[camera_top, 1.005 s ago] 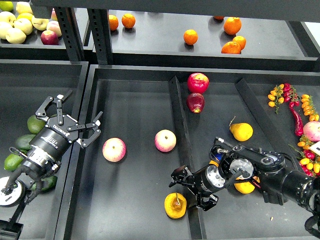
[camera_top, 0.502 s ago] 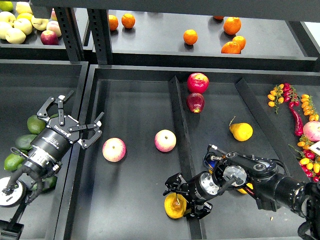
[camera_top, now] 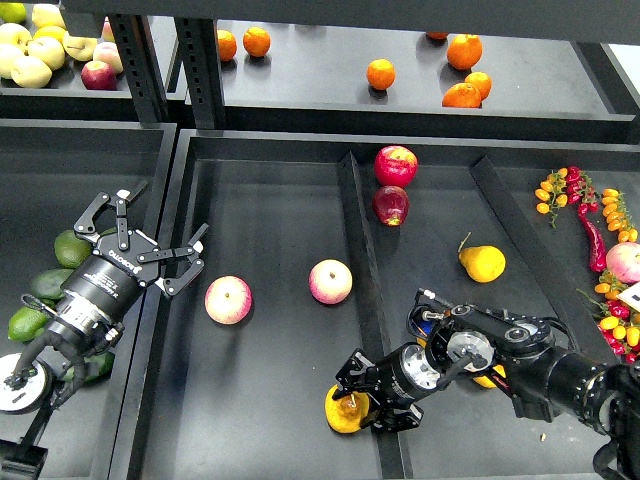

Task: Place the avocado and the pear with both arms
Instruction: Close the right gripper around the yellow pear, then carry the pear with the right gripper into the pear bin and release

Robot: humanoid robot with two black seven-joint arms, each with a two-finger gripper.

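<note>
The pear [camera_top: 338, 412], yellow-orange with a brown patch round its stem, lies at the front of the middle bin by the divider. My right gripper [camera_top: 366, 393] reaches over the divider, and its spread fingers straddle the pear's right side. I cannot tell whether they touch it. The avocado [camera_top: 46, 283], dark green and elongated, lies in the left bin among lighter green avocados. My left gripper [camera_top: 146, 240] is open and empty, above the wall between the left and middle bins, up and right of the avocado.
Two pink apples [camera_top: 228, 299] [camera_top: 330, 281] lie in the middle bin. In the right bin are red apples [camera_top: 396, 165], another yellow pear [camera_top: 483, 263] and a yellow fruit [camera_top: 491, 377] under my right arm. Chillies and small tomatoes [camera_top: 595, 225] lie far right. Oranges [camera_top: 380, 73] sit on the shelf.
My right gripper came down round the pear, which shifted slightly left. The left arm has not moved.
</note>
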